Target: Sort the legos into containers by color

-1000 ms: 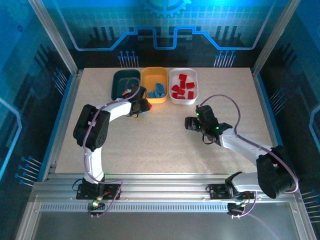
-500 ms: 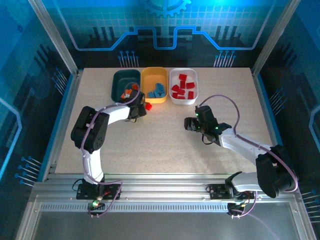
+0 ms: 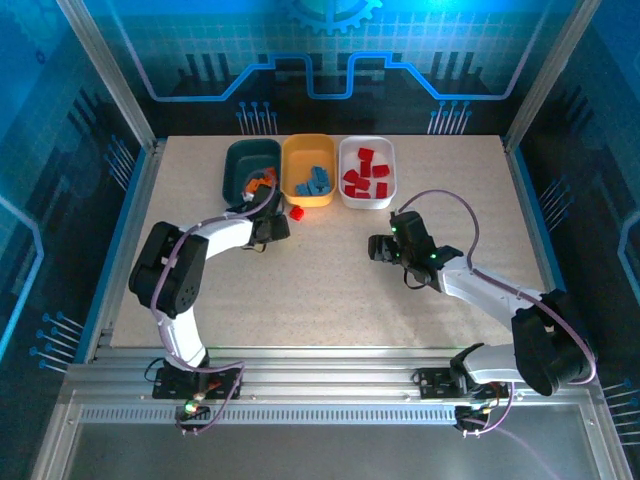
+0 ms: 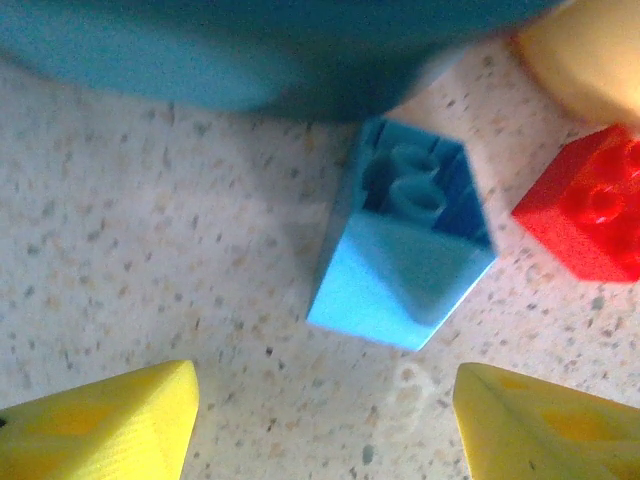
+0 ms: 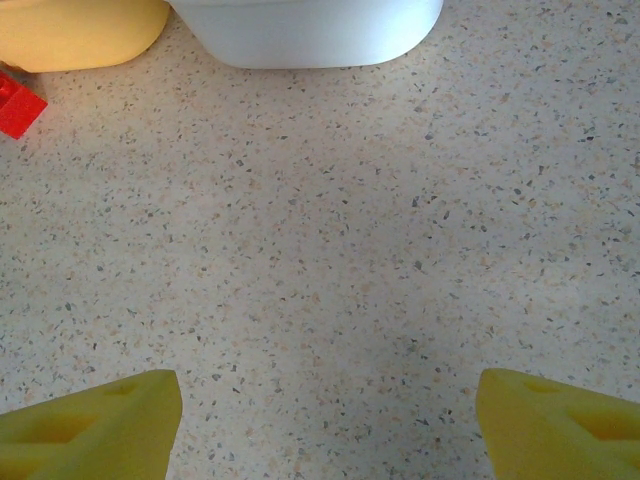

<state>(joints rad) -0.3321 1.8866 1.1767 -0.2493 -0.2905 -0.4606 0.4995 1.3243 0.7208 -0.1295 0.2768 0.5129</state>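
- While the left gripper [image 4: 325, 378] stands wide, we see a light blue brick [image 4: 400, 255] just ahead.
- We log the right gripper [image 5: 330, 388] wide, white tub [image 5: 310, 30] ahead.

**Two white-and-black arms with yellow fingers**

The left arm [image 3: 218, 235] and the right arm [image 3: 485, 290] look alike. Each is built of smooth white links joined by thick, rounded black joints. A thin grey-purple cable [image 3: 452, 198] runs along each arm and stands off in loose loops. The bases [image 3: 197, 380] are small black blocks, and a tiny green light [image 3: 187, 409] glows just below. The left gripper [image 4: 322, 425] and the right gripper [image 5: 330, 420] have yellow, wedge-shaped fingers [image 4: 100, 430] with a fine texture.
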